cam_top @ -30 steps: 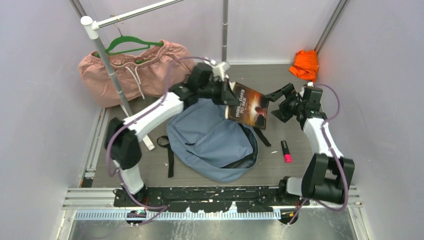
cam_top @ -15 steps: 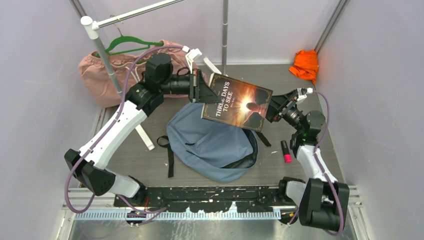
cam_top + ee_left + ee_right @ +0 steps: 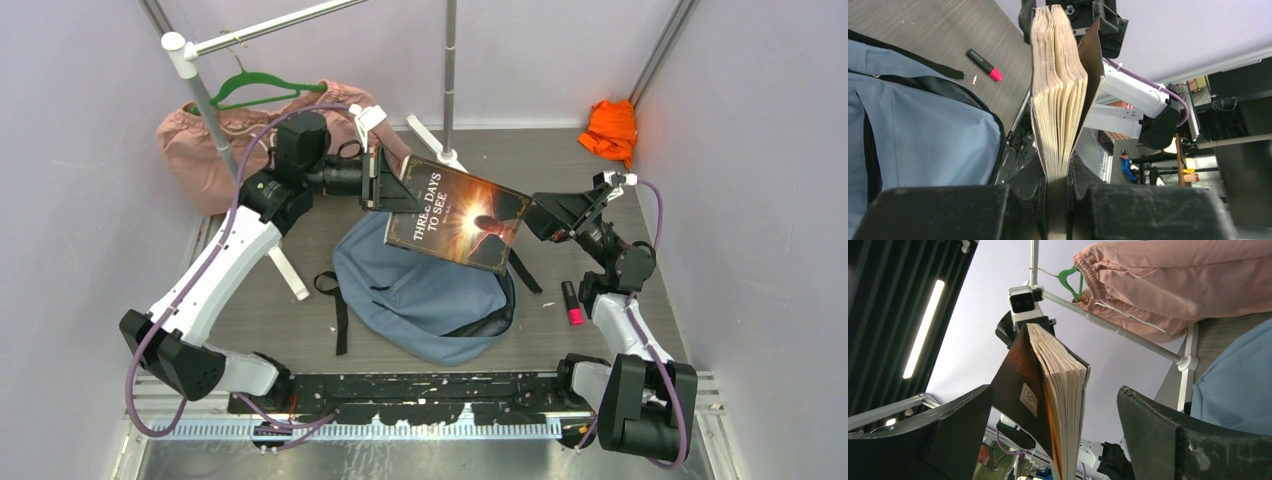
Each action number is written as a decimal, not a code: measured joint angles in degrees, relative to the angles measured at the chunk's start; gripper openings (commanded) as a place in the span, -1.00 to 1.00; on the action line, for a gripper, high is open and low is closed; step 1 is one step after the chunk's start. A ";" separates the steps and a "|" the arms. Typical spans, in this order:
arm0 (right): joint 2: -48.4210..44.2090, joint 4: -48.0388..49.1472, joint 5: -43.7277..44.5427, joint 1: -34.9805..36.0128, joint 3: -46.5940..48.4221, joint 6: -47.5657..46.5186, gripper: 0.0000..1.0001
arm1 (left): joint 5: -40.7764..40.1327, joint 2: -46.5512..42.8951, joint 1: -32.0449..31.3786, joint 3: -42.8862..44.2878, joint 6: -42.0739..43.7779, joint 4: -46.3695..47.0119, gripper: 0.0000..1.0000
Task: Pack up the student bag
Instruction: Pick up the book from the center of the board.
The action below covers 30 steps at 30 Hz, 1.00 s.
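My left pincer (image 3: 385, 185), upper centre of the overhead view, pinches the left edge of a book (image 3: 457, 212), which is held aloft with its cover up. My right pincer (image 3: 540, 215), right of centre, is spread. The book's opposite edge stands between its fingers, with gaps on both sides. Below the book, mid-frame, the blue backpack (image 3: 420, 290) lies on the bench (image 3: 560, 160). A pink marker (image 3: 572, 303) lies to the right of the backpack, apart from it.
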 measured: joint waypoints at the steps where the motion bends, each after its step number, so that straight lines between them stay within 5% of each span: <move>1: 0.00 0.57 0.00 0.00 0.09 0.22 1.00 | 0.13 0.09 0.28 -0.46 -1.01 0.55 -1.00; 24: -1.49 2.80 -3.39 5.22 2.01 1.44 1.00 | 3.43 1.79 1.46 -1.70 -9.77 9.79 -1.00; 30: -1.36 2.58 -3.32 10.91 2.01 -0.04 0.32 | 3.91 3.41 1.49 -1.99 -11.37 12.63 -1.00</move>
